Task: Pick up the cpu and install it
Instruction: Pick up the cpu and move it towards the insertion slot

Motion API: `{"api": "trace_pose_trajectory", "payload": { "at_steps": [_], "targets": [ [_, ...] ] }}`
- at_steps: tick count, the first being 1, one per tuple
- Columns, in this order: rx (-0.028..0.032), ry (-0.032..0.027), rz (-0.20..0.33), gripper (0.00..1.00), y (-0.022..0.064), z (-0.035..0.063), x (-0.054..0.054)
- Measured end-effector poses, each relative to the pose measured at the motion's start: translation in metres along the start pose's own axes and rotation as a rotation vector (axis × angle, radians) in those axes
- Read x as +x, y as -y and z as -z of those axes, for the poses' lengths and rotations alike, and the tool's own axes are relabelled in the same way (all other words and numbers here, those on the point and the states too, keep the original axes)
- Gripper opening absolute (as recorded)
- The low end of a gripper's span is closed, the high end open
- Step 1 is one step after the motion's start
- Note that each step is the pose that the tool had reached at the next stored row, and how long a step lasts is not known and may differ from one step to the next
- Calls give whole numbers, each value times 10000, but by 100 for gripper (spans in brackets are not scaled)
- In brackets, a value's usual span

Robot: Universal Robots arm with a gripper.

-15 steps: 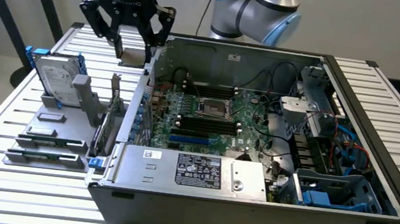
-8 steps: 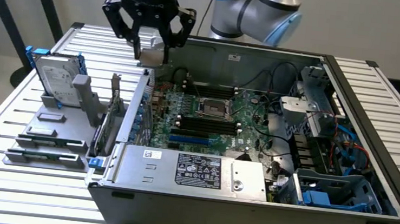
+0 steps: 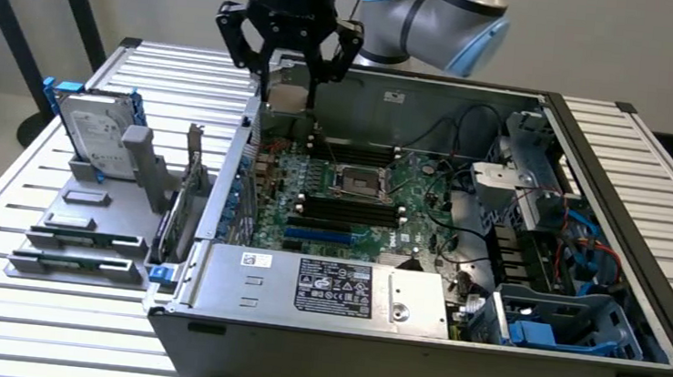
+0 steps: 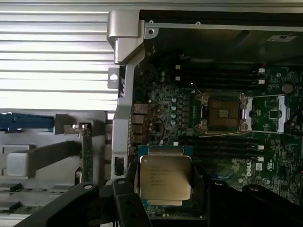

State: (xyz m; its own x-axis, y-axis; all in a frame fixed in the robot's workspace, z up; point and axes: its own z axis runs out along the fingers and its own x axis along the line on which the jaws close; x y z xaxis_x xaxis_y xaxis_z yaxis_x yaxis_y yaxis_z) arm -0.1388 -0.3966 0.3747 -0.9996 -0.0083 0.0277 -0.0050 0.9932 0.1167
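Note:
The cpu (image 4: 164, 176) is a flat square chip with a shiny metal top and a thin pale rim, and my gripper (image 4: 164, 194) is shut on it, dark fingers (image 4: 127, 198) pressing its edges. In the exterior view the gripper (image 3: 287, 84) hangs over the back corner of the open computer case on the exterior view's left, and the cpu (image 3: 289, 90) shows as a small pale plate between its fingers. The empty cpu socket (image 3: 359, 183) (image 4: 222, 112) lies open on the green motherboard (image 3: 415, 204), apart from the chip.
The open case (image 3: 421, 342) holds a power supply (image 3: 328, 284) at the front, a drive cage and cables (image 3: 532, 187) on the exterior view's right. Memory slots (image 3: 341, 209) flank the socket. A grey fixture (image 3: 78, 221) holds a blue-framed hard drive (image 3: 92, 131) and memory sticks.

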Motion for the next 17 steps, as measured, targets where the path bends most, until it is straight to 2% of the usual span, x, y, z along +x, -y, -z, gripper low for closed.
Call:
{"api": "trace_pose_trajectory", "payload": {
  "at_steps": [6, 17],
  "targets": [
    [0, 0, 0, 55, -155, -123, -191],
    [0, 0, 1, 55, -481, -355, -445]
  ]
}}
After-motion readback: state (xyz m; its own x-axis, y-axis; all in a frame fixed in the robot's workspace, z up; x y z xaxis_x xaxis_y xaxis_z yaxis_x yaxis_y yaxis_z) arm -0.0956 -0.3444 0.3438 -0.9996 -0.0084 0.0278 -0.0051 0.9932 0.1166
